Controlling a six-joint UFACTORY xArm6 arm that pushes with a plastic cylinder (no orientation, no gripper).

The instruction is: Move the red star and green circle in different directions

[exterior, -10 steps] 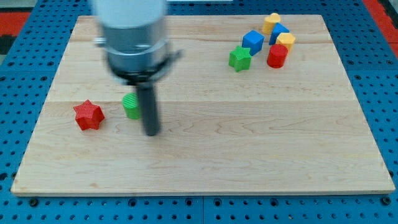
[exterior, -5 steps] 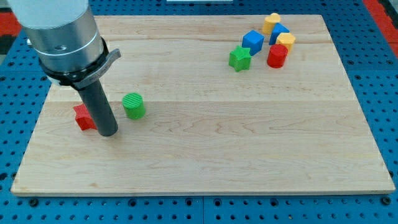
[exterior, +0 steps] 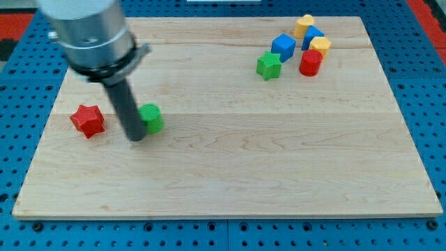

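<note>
Sitting between the red star [exterior: 87,120] and green circle [exterior: 150,118], touching the circle's left side, my tip [exterior: 136,137], lacking any claw, is risking a glancing push that lets the circle slip sideways on the desk [exterior: 279,160].

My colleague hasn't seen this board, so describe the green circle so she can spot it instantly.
On the wooden board, look at its left half, away from the cluster at the top right. The green circle sits just right of my tip; it is round, unlike the red star further left.
</note>
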